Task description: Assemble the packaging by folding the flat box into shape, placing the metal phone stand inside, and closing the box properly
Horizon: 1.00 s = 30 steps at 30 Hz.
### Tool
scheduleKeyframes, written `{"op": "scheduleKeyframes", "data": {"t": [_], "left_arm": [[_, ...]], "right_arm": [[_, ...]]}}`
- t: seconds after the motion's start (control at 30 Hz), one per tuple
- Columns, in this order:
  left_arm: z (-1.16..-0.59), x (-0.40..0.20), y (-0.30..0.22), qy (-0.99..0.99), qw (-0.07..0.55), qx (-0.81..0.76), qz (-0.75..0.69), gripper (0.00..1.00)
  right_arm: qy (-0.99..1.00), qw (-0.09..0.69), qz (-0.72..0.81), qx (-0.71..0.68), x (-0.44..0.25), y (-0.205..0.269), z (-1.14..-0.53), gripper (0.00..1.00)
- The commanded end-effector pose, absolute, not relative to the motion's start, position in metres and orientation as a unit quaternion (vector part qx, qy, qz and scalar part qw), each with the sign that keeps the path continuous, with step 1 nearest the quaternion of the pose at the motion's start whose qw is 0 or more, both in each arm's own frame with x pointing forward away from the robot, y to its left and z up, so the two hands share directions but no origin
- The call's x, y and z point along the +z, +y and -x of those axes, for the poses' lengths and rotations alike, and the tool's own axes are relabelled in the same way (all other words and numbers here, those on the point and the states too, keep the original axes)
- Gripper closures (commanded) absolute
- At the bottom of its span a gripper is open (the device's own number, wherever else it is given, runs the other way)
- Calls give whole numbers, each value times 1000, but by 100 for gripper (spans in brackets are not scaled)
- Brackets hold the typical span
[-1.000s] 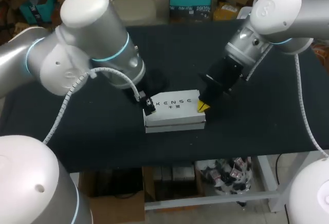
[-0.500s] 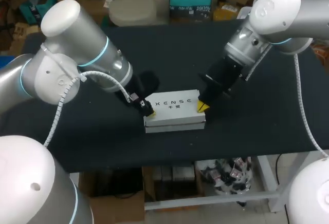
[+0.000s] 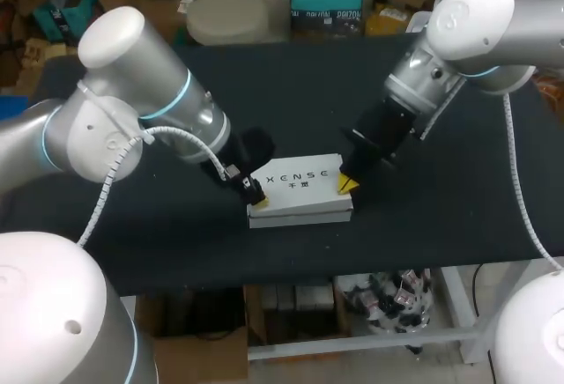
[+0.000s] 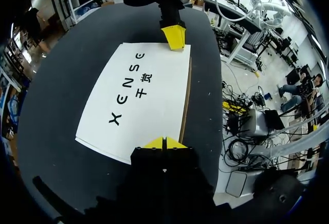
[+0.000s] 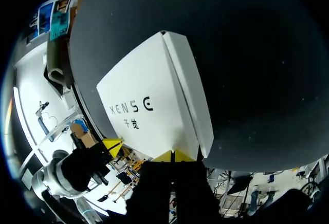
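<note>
White box (image 3: 300,181) between left pincer (image 3: 256,197) and right pincer (image 3: 347,185), tips together

Head camera high behind table (image 3: 441,208); 2 wrist cameras close at opposite ends of shared box (image 3: 300,192).

light: bright, even, from overhead
glare: white box (image 3: 300,192) lid washed out; soft sheen on left arm (image 3: 132,93) shell
shadows: faint, thin under box on black table (image 3: 441,217)
</note>
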<state>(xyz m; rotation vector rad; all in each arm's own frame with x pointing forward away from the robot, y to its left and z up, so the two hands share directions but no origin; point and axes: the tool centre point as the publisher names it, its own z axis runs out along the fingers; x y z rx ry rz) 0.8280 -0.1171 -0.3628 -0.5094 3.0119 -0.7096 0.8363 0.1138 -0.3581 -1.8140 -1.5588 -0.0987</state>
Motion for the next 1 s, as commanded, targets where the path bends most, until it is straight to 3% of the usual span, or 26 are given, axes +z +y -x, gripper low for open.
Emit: {"op": "scheduleKeyframes", "data": {"t": [0.03,0.53,1.0], "left_arm": [[-828,-368,-117,960,3,-226,165,100],[-823,-381,-119,959,0,-226,171,100],[-812,-351,-122,959,40,-235,155,100]], "right_arm": [[-605,371,704,-33,-368,113,-839,100],[-591,386,708,-18,-394,111,-835,100],[-611,359,704,-54,-358,111,-833,100]]}}
